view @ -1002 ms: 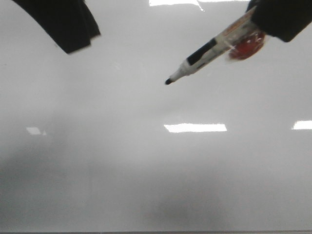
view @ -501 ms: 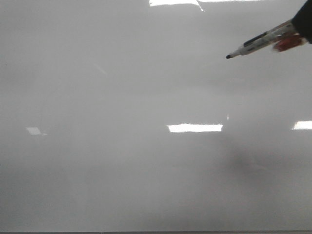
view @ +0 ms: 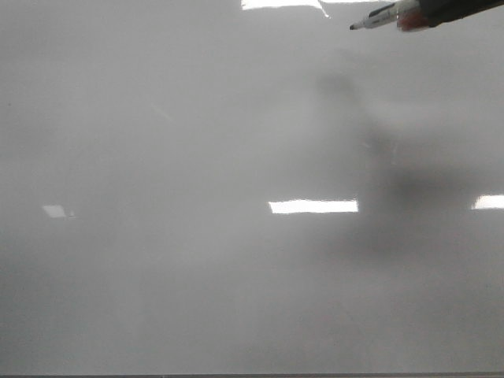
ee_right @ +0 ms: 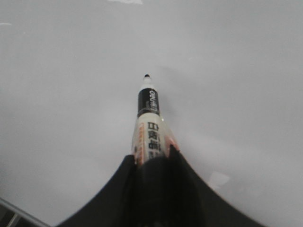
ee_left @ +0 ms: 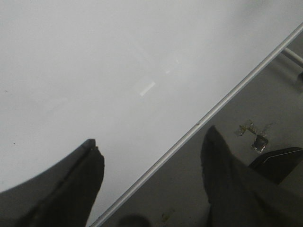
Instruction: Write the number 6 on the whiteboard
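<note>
The whiteboard (view: 197, 260) is a glossy grey-white board that fills the front view, with bright glare patches; it bears no mark and no number 6 shows in any view. My right gripper (ee_right: 152, 156) is shut on a white marker (ee_right: 150, 120) with a black band and a black tip, pointing out over the board. In the front view the marker (view: 382, 16) pokes in at the top right corner, its shadow on the board below it. My left gripper (ee_left: 151, 142) is open and empty over the board's metal edge (ee_left: 199, 125).
Beside the board's edge in the left wrist view lies a dark grey surface (ee_left: 265, 94) with a small scuffed patch (ee_left: 255, 137) and a dark object (ee_left: 279, 161). A metal rail (ee_right: 14, 213) shows by the board's edge in the right wrist view.
The right gripper with the marker has moved up and to the right in the front view, now at the top right corner. The left arm has left the front view.
</note>
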Controlling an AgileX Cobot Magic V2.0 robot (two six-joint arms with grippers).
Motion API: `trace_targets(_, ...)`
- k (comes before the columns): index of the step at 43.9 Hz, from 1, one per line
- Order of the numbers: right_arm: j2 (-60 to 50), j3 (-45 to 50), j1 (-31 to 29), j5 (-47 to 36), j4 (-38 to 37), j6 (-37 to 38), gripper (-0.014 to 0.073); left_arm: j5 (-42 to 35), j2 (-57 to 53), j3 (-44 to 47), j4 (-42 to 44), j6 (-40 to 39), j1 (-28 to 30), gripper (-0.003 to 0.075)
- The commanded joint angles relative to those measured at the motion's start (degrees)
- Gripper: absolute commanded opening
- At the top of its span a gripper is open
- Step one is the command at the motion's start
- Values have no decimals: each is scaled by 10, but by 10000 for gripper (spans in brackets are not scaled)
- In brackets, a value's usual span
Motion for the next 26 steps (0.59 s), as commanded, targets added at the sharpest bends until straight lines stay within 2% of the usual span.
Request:
trace_targets(1, 5, -29, -4, -66, 16, -10, -66, -34, -4, -14, -6, -6, 0, 438)
trace_targets(11, 64, -60, -4, -83, 16, -10, -66, -35, -4, -14, -6, -6, 0, 438)
trace_targets(22, 114, -75, 3, 95, 4, -36, -66, -47, -4, -14, -6, -6, 0, 438)
trace_targets(26, 112, -75, -7, 103, -41, -29, -61, -47, -4, -14, -6, -6, 0, 438)
